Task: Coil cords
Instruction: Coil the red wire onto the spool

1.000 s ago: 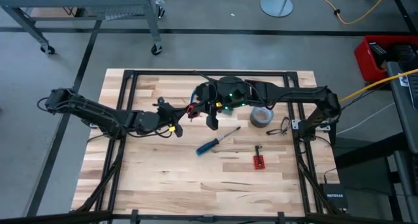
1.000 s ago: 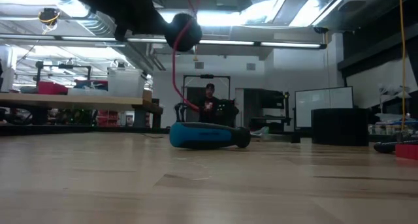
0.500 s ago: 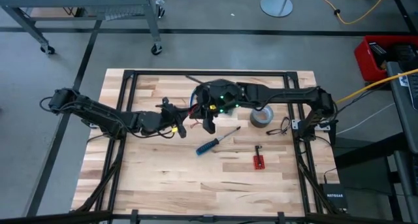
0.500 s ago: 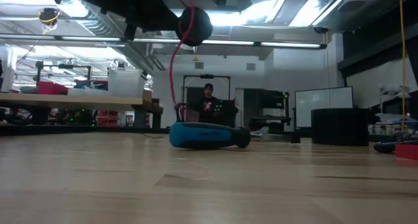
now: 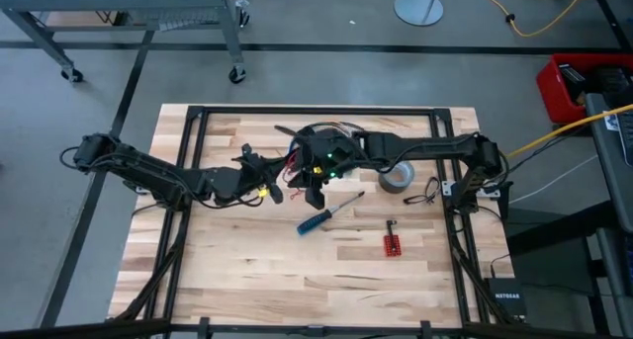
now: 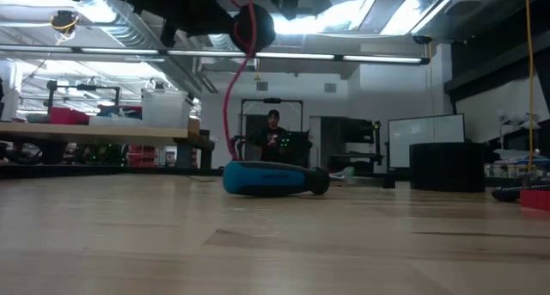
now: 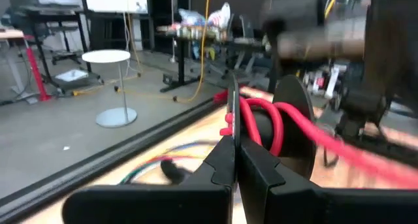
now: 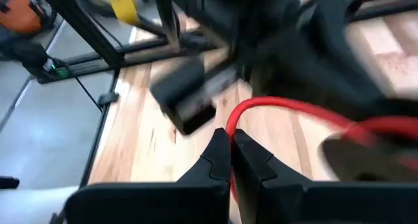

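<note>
A red cord (image 6: pixel 229 97) is partly wound on a small black round coil (image 6: pixel 252 27) held high above the table. From the coil the cord hangs down, and its lower end drops behind the blue screwdriver handle (image 6: pixel 266 179). My left gripper (image 5: pixel 278 188) is shut at the coil (image 7: pixel 290 136), left of the table's middle. My right gripper (image 5: pixel 315 189) stands close beside it on the right and is shut on the red cord (image 8: pixel 274 106). My left gripper pinches a thin dark upright edge (image 7: pixel 234 110) of the coil between its two fingers. Red windings (image 7: pixel 271 123) lie just behind that edge. The coil is lifted clear of the table. My right gripper pinches the red cord (image 8: pixel 230 134) between its two fingertips. From there the cord arches away in a loop toward the coil, clear of the table.
A blue-handled screwdriver (image 5: pixel 324 214) lies on the table just near of the grippers. A grey tape roll (image 5: pixel 396 177) and a dark wire loop (image 5: pixel 427 193) lie to the right. A small red board (image 5: pixel 393 244) lies nearer the front. A person (image 6: pixel 274 133) stands far behind the table.
My right gripper has gone a little toward the table's near edge, drawing the red cord along. The coil has shifted a little to the right and upward in the low view, and the hanging cord has swung with it.
</note>
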